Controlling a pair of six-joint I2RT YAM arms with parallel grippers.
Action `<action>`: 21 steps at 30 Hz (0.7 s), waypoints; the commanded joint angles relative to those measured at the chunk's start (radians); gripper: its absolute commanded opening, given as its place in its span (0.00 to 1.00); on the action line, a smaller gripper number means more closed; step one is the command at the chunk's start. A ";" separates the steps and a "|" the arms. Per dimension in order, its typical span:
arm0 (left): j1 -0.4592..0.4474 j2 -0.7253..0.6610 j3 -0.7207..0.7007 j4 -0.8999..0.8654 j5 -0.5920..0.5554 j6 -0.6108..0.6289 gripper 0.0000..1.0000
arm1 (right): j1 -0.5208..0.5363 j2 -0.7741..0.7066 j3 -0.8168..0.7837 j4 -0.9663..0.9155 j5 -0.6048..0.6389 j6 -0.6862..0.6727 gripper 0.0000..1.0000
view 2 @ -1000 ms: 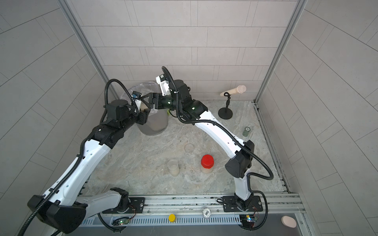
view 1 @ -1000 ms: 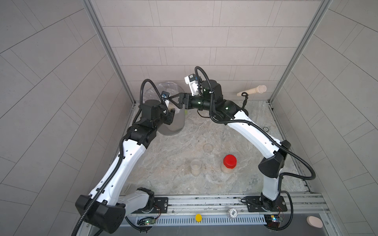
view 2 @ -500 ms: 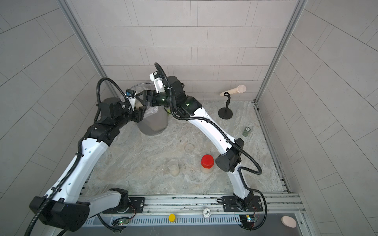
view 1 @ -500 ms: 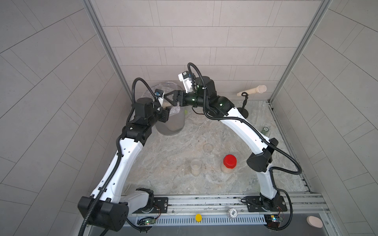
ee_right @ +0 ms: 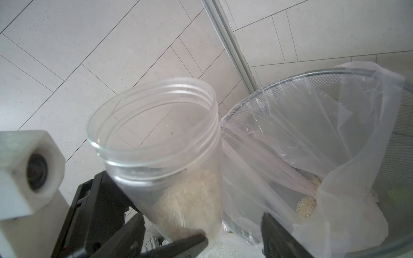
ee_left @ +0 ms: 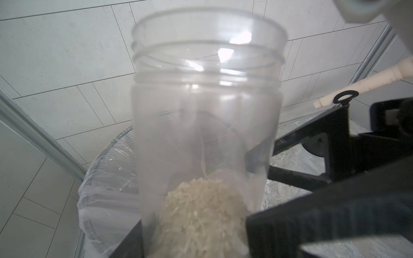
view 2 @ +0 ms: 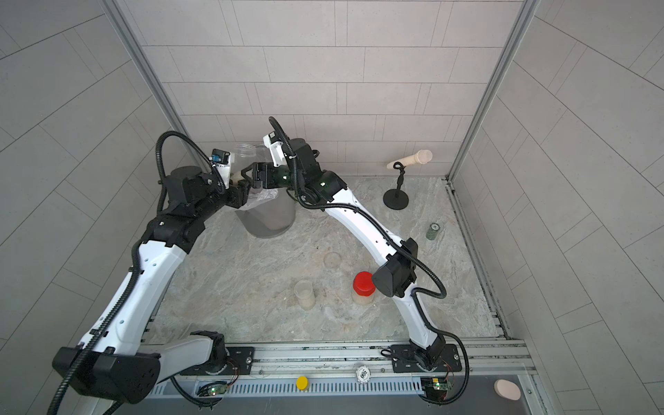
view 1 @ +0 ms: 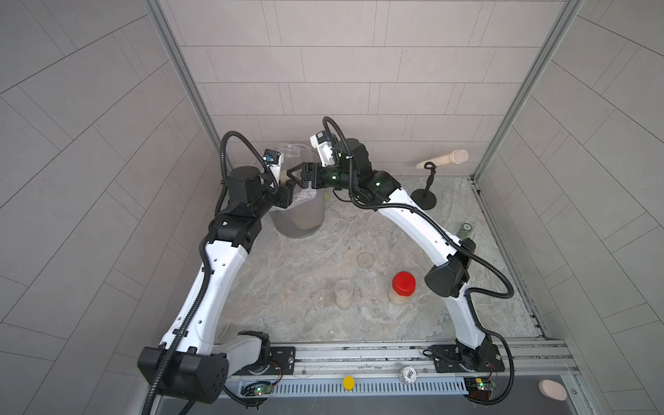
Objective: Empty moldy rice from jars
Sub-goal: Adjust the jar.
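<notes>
While the left gripper clamps the lidless clear jar just beside the lined mesh bin, tip its mouth well past the rim so the moldy rice at its base slides out. The right gripper, jaws apart near the jar, holds nothing.

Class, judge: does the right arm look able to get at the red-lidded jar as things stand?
Probably yes: the right claw is open and empty, and nothing stands over the red-lidded jar. It sits beside the arm's elbow, so the arm must fold back.
</notes>
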 commanded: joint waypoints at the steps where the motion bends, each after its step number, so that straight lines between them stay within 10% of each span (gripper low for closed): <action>1: 0.003 0.001 0.002 0.060 0.025 0.005 0.01 | -0.002 0.034 0.057 0.051 -0.032 0.023 0.83; 14: 0.003 0.013 -0.032 0.121 0.075 0.023 0.01 | 0.001 0.180 0.213 0.128 -0.057 0.119 0.82; 21: 0.003 -0.028 -0.099 0.225 0.078 0.038 0.19 | 0.001 0.205 0.214 0.148 -0.039 0.157 0.57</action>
